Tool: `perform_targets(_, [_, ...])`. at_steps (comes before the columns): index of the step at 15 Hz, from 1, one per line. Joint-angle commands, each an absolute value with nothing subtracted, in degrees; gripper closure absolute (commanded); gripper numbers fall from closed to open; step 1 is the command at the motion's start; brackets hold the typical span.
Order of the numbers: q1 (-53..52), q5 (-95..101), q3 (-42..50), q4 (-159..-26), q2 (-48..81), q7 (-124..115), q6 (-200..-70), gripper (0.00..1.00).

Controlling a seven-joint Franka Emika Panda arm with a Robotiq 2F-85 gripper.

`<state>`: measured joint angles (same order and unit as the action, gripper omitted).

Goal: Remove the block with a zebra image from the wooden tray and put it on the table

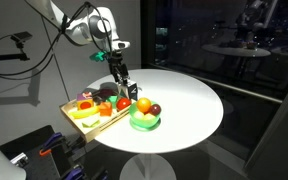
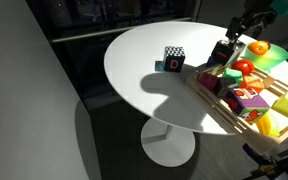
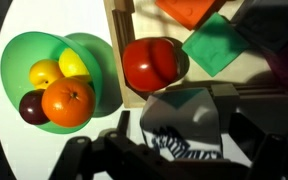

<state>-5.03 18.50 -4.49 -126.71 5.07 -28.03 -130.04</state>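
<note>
The block with a zebra image (image 3: pixel 184 120) shows in the wrist view, its striped face turned towards the camera. It lies right outside the wooden tray (image 3: pixel 119 30), just below a red toy fruit (image 3: pixel 154 62). My gripper (image 3: pixel 184 150) is open, with one dark finger on each side of the block and a little space left on both sides. In both exterior views the gripper (image 1: pixel 121 78) (image 2: pixel 222 55) hangs low over the tray (image 1: pixel 79 120) (image 2: pixel 219 100) at the end nearest the middle of the white table (image 1: pixel 184 100) (image 2: pixel 144 50). There the block shows under the gripper.
A green bowl (image 3: pixel 19 60) (image 1: pixel 144 122) of toy fruit stands on the table right beside the tray. Several coloured toy pieces fill the tray. A black-and-white cube (image 2: pixel 174 60) sits beside a small blue block on the table near the tray's end.
</note>
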Motion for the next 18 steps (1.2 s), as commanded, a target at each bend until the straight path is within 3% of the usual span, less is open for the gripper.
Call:
perform_targets(1, [-5.1, 14.5, -4.2, -126.2, 4.1, -21.8, -126.6, 0.0])
perform_targets(18, [-4.2, 15.1, -1.4, -125.4, 8.5, -17.0, -126.5, 0.0])
